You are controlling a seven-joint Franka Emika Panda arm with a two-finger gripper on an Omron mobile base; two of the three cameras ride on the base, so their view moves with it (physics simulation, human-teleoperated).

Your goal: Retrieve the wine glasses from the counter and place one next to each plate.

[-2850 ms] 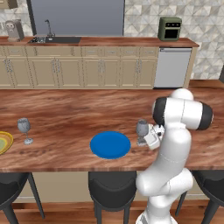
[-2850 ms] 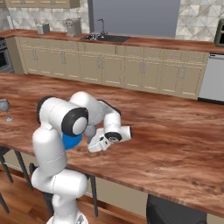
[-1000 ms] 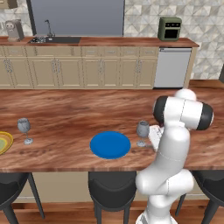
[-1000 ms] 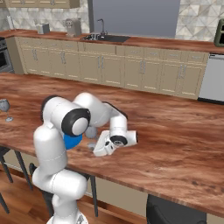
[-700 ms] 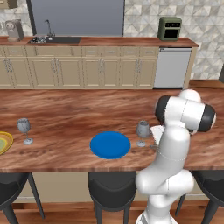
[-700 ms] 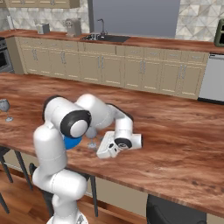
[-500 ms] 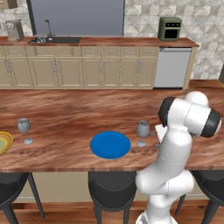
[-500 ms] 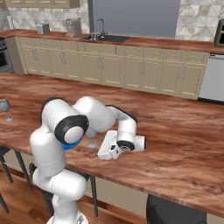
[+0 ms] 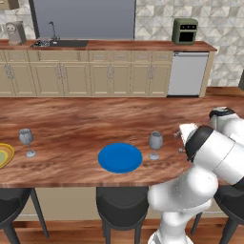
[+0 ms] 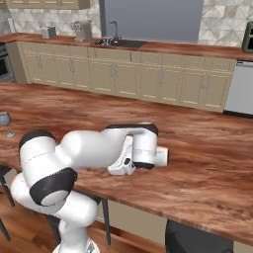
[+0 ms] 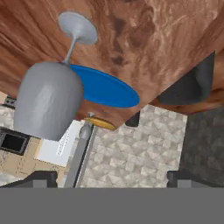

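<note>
Wood-grain bar top (image 9: 86, 124) runs across the kitchen, with dark stools (image 9: 121, 207) tucked under its near edge and beige cabinets along the back wall. Behind it, the counter (image 9: 119, 45) carries a sink (image 9: 57, 43) and a small green oven (image 9: 185, 31).

Near the bar top's front edge lies a bright blue plate (image 9: 120, 157). Just beside it, on the side toward the robot arm, one wine glass (image 9: 155, 144) stands upright on its foot, close to the plate's rim but apart from it. At the far left edge a yellow-rimmed plate (image 9: 4, 156) shows partly, with a second wine glass (image 9: 26, 141) upright near it.

Beside the first glass, the arm's gripper (image 10: 120, 167) sits low over the wood. Its fingers (image 11: 37, 179) stand wide apart and hold nothing; the glass is near them, untouched.
</note>
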